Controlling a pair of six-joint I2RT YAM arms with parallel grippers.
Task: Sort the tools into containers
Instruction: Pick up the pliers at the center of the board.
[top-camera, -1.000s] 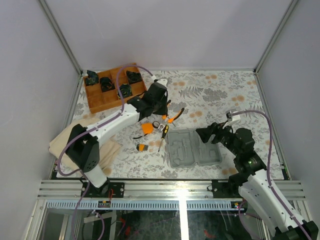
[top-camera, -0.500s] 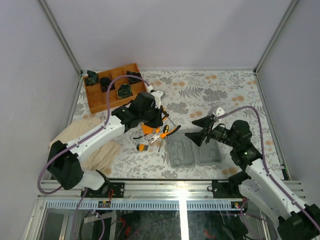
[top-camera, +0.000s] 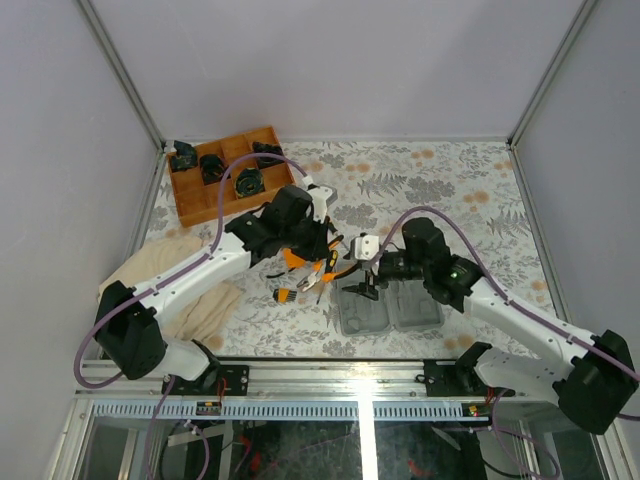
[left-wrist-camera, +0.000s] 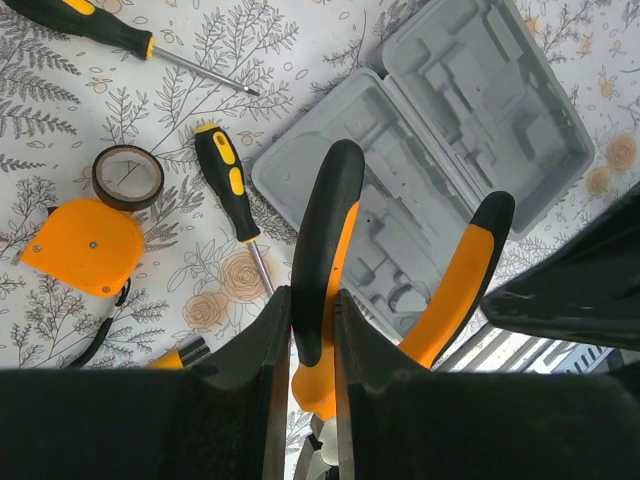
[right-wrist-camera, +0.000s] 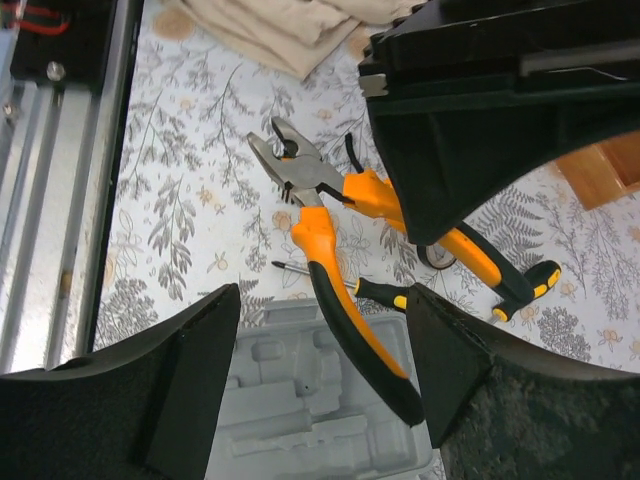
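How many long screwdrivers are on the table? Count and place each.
2. The first screwdriver lies top left in the left wrist view; the second screwdriver lies between the black ring and the grey case. Others may be hidden.

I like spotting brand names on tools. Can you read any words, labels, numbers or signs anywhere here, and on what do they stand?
No text can be read in any view.
The orange tape measure, the pliers, the screwdriver and the grey case show no print up close.
If the wooden tray carries any marks, they are too small to tell.
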